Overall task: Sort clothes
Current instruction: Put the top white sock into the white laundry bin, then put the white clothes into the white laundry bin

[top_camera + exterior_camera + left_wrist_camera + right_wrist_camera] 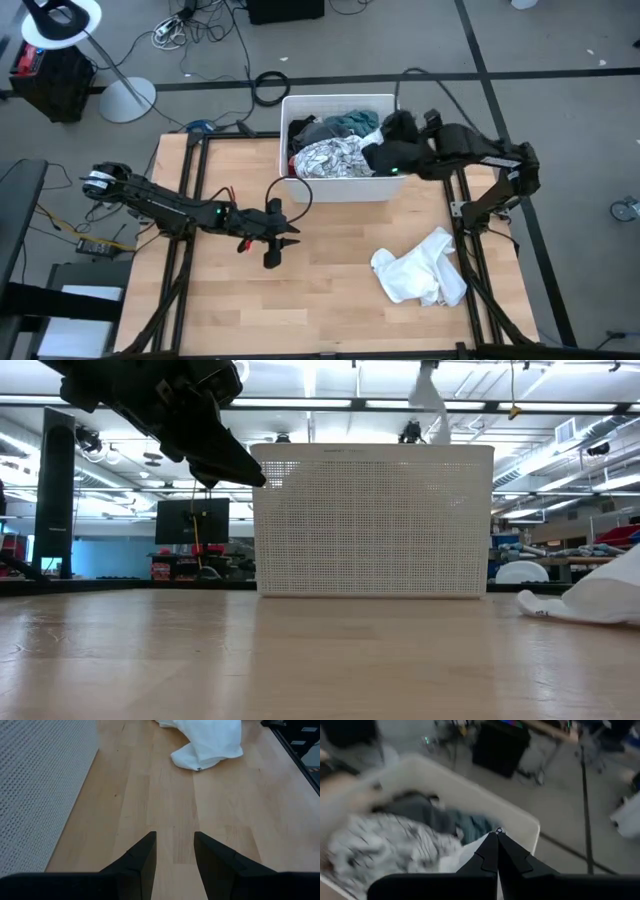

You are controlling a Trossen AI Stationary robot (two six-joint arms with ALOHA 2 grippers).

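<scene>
Now the left hand (pixel 277 238) hovers above the bare left part of the wooden counter (pixel 330 300), its fingers a narrow gap apart and holding nothing, likely waiting its turn. To its right, at the far edge, stands the white bin (pixel 335 187), where most of the clothes (pixel 335 145) lie heaped: a white-patterned piece, a teal one, dark ones. The right hand (pixel 497 834) sits over that heap with its fingers pressed together, holding a white piece. Near the right edge, a white garment (pixel 420 268) lies crumpled by itself, apparently sorted out already. Beyond the counter is grey floor with cables.
</scene>
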